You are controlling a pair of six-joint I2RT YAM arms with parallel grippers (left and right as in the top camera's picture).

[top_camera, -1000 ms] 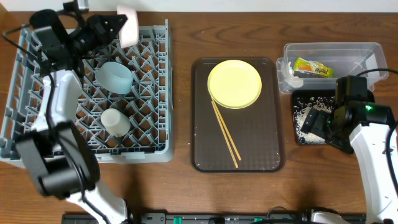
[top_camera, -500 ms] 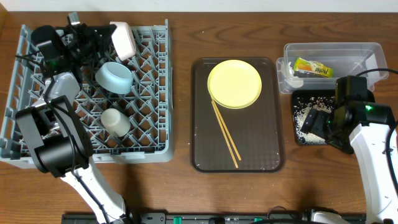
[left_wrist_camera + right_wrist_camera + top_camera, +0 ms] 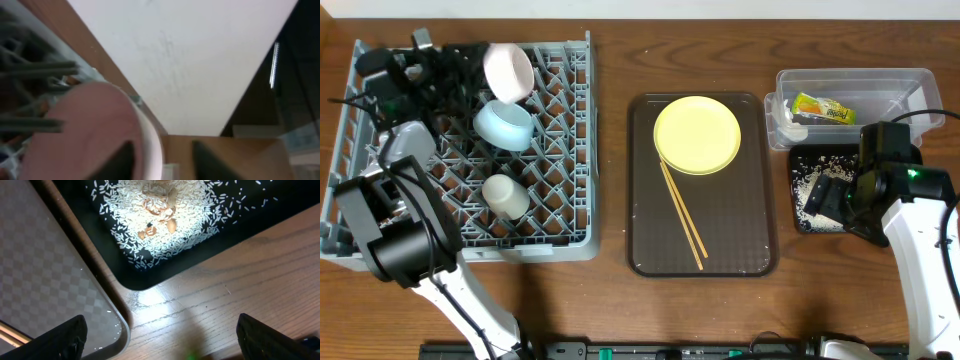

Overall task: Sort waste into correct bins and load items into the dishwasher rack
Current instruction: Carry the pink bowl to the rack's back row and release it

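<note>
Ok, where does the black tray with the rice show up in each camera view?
Overhead: the black tray sits at the right edge, just below the clear box.
Left wrist: not in it.
Right wrist: one corner of the black tray fills the top, with rice inside.
Shared landmark: the brown serving tray, left of the black tray in the overhead and right wrist views.

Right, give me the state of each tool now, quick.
Left tool: open, the pink bowl rim sits in the gap, not pinched.
Right tool: open, holding nothing, by the corner of the black tray.
</note>
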